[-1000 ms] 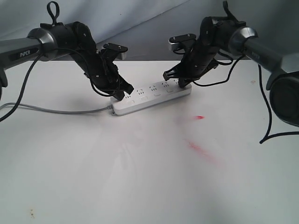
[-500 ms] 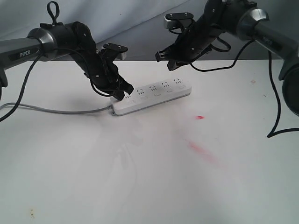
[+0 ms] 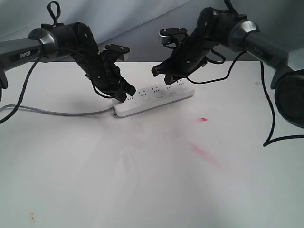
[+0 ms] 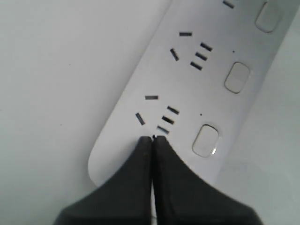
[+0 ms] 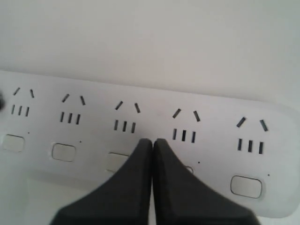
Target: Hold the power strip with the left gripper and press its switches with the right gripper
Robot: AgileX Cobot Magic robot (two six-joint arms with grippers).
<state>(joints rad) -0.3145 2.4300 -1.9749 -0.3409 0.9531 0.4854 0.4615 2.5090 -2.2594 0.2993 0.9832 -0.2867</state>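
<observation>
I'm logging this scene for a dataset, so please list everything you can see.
power strip: one, white, slantwise on the table.
switches: five, white, in a row along the strip.
cord: one, grey, from the strip to the exterior view's left edge.
red marks: two, red, nearer than the strip.
table: one, white, under everything.
backdrop: one, grey-blue, behind.
left claw: one, black, shut, on the strip's cord end.
right claw: one, black, shut, over the switch row.

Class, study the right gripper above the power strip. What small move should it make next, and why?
Probably lower the right gripper, nudging its shut tips sideways onto the neighbouring switch. In the right wrist view they point between two switches, and the exterior view suggests it hangs just above the power strip, whose end the shut left gripper pins down.
</observation>
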